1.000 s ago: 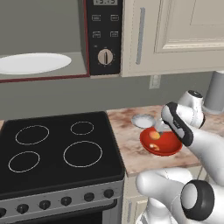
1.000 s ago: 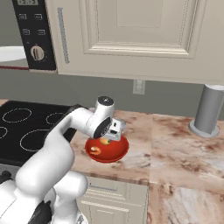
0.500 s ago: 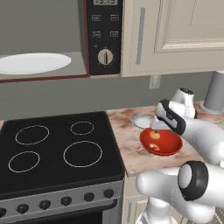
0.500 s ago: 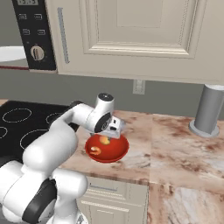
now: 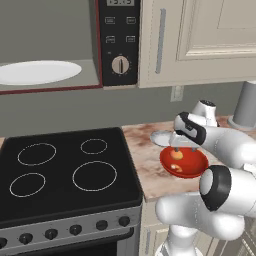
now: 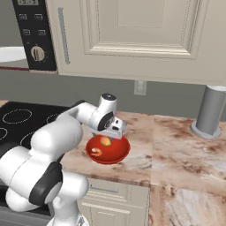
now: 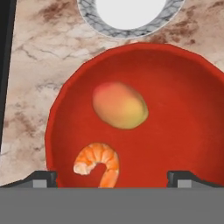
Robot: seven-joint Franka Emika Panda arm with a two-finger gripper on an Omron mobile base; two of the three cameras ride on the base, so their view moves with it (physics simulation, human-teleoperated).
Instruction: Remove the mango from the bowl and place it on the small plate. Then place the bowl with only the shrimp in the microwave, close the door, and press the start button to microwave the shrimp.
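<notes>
I have the pincer (image 7: 112, 177) spread wide, holding nothing, hanging just above the bowl (image 7: 183, 122) and looking straight down into it. In the hand view its two dark fingertips (image 7: 41, 178) stand far apart, the left one over the bowl's left rim, the right one over the bowl's inside. The mango (image 7: 120, 106) lies near the middle of the bowl, and the shrimp (image 7: 99, 162) sits just beside it, closer to the fingertips; the two look slightly apart. The small plate (image 7: 131, 27) rests on the counter (image 7: 39, 57) just beyond the bowl's far rim, and I cannot tell if they touch. From the left base view, I see the bowl (image 5: 187, 162) beside the black stove (image 5: 65, 175), with the plate (image 5: 161, 138) behind it. The microwave (image 5: 117, 45) hangs above the stove, its cavity open to view with the white disc (image 5: 37, 72) inside.
</notes>
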